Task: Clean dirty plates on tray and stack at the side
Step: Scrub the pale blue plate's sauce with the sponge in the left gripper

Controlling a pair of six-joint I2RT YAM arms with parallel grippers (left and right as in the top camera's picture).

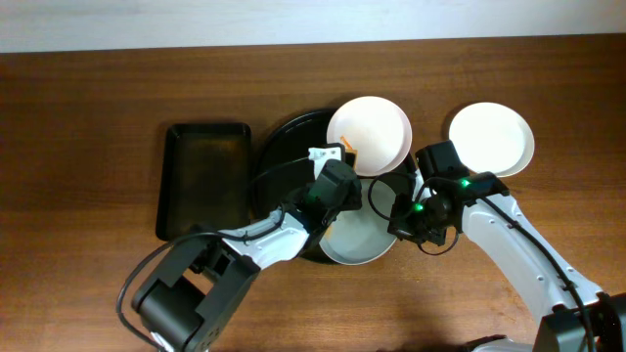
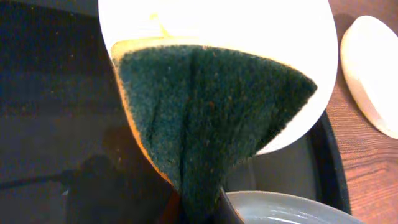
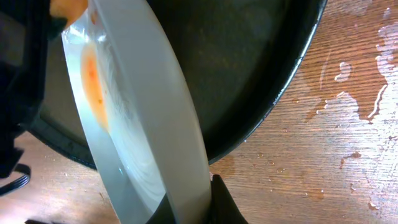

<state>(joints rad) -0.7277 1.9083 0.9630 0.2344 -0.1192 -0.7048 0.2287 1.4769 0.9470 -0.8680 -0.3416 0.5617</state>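
Note:
The round black tray (image 1: 284,147) lies mid-table. A white plate (image 1: 377,127) with an orange smear rests on the tray's far right rim. My left gripper (image 1: 339,168) is shut on a green and yellow sponge (image 2: 205,106), which hangs in front of that plate (image 2: 249,22). My right gripper (image 3: 189,210) is shut on the rim of a second, pale-grey plate (image 3: 155,112), held tilted on edge over the tray's near side (image 1: 357,240); an orange smear (image 3: 92,74) shows on its face. A third plate (image 1: 492,139) sits on the table to the right.
A smaller rectangular black tray (image 1: 203,179) stands left of the round one. Water drops (image 3: 348,93) wet the wooden table beside the round tray's rim (image 3: 292,56). Both arms crowd the tray's near side.

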